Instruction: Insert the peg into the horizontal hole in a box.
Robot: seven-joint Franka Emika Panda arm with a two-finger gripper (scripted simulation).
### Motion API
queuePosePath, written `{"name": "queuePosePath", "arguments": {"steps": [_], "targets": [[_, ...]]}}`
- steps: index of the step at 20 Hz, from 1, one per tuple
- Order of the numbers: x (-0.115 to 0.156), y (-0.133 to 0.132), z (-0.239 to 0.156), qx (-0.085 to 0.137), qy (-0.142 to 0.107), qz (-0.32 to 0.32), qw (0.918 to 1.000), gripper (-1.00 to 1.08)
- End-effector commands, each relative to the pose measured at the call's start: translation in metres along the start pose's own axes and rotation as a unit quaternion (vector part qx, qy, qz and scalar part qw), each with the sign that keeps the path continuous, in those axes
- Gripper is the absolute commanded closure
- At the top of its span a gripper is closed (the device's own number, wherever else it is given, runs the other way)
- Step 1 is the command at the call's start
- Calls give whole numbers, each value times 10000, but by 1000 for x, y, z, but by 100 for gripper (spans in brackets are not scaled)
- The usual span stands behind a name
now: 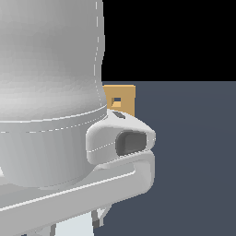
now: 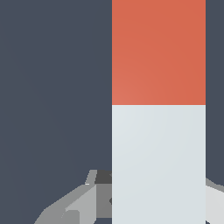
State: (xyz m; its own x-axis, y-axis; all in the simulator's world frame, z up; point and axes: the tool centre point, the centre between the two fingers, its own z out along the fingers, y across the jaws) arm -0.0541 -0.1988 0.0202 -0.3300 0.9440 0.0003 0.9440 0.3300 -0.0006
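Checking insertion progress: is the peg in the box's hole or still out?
Out. In the exterior view the hole in the box shows open and empty; the wrist view shows the peg over bare floor.

Orange-and-white peg (image 2: 158, 109); tan box (image 1: 123, 94); slate floor (image 1: 193, 161).

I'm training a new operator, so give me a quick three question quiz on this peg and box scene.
1. True or false: the peg already sits inside the hole.
2. Which colour is the box: A tan-orange, B green, C blue?
3. In the wrist view, the peg's far end is coloured ____.

Key: 1 false, the hole shows open; 2 A; 3 orange-red.
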Motion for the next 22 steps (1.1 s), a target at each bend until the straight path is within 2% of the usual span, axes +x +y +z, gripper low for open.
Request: {"name": "queuePosePath", "arguments": {"steps": [1,10,22], "targets": [[5,2,-1,-4,0,16,10000,108],[46,11,-9,-5,1,266,9996,108],[143,43,-29,-5,1,858,9963,108]]}}
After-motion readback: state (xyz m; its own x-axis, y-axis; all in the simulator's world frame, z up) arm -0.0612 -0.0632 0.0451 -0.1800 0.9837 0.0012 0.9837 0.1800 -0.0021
